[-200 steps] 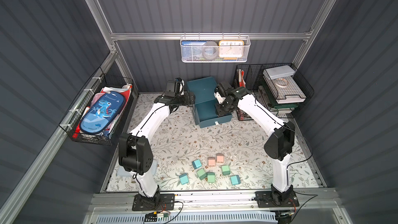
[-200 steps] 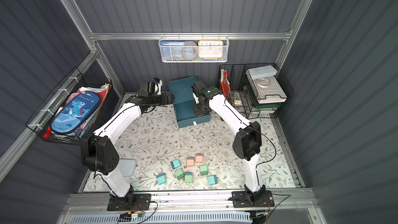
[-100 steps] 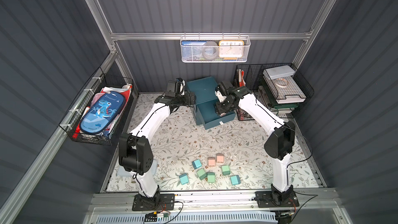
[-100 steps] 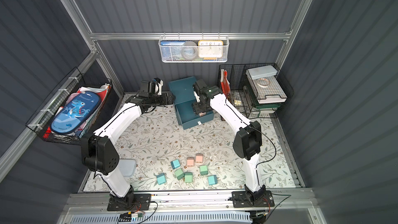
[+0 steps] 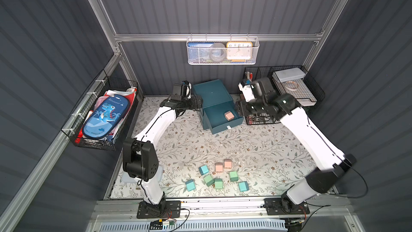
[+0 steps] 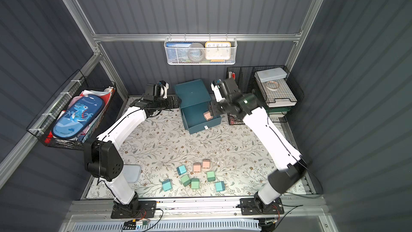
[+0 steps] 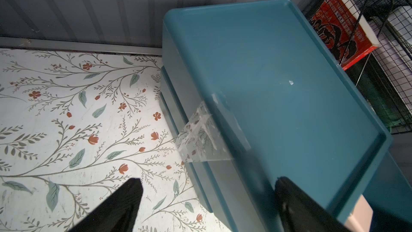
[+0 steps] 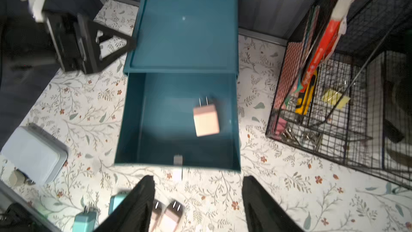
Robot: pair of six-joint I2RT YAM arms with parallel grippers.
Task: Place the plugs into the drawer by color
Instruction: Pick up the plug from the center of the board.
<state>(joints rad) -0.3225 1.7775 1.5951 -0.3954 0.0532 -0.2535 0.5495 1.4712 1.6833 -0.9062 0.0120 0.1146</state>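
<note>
One pink plug in the drawer, eight on the mat

The teal cabinet stands at the back of the flowered mat with one drawer pulled out toward the front. A pink plug lies on the drawer floor near the right-hand wall, prongs pointing toward the cabinet.

Right gripper: up off the mat by the drawer's right side, fingers spread wide with nothing between them.

Left gripper: at the cabinet's left side, fingers far apart, one over the mat and one over the cabinet top (contact not clear from here).

Eight loose plugs sit clustered near the front edge of the mat, well apart from the cabinet: a pink pair side by side, three blue plugs and three green plugs.
</note>
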